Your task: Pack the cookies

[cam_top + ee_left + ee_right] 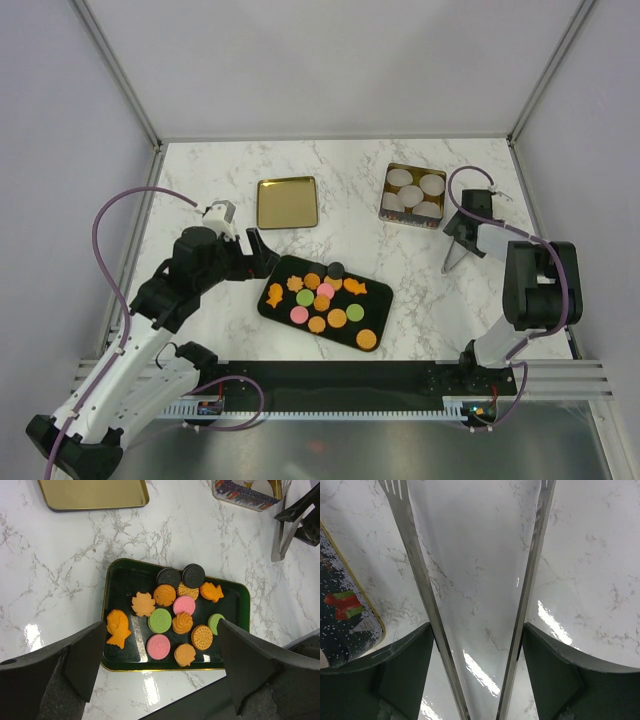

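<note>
The cookies lie on a dark tray in the middle of the table: round orange, pink and green ones, two dark ones, and orange fish and star shapes. The left wrist view shows the cookies and the tray too. My left gripper is open and empty, just left of the tray; in its own view it spans the tray's near edge. My right gripper is shut on metal tongs, whose arms spread open over bare marble.
A decorated tin holding white paper cups stands at the back right, close to the tongs; its corner shows in the right wrist view. A flat gold lid lies at the back, left of centre. Enclosure walls stand on three sides.
</note>
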Tool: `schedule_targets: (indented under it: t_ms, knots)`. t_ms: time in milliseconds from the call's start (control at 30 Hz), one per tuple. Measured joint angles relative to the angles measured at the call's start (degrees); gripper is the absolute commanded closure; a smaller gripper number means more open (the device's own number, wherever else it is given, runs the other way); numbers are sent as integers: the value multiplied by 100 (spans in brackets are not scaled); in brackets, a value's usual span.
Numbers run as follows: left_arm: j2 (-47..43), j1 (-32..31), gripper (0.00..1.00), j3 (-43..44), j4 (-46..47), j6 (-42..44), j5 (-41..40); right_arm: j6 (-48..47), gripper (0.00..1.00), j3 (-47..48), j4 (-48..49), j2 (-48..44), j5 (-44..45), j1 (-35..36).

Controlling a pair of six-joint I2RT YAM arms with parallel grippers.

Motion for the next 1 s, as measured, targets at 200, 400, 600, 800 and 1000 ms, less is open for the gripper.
schedule_targets:
  t_ms: [200,400,600,800,1000]
  knots:
    - [-31,0,0,0,-7,0,4,-127,33,186,-282,168,142,48]
    - [-79,0,0,0,-7,0,11,-212,39,155,-330,52,87,72]
    - [-103,0,0,0,-9,0,11,-247,38,-68,-1364,-608,-442,275]
    - [-105,0,0,0,-17,0,11,-365,37,22,-2527,-1670,-745,675]
    - [-116,0,0,0,-76,0,-4,-555,37,702,-3187,-2107,-815,1047]
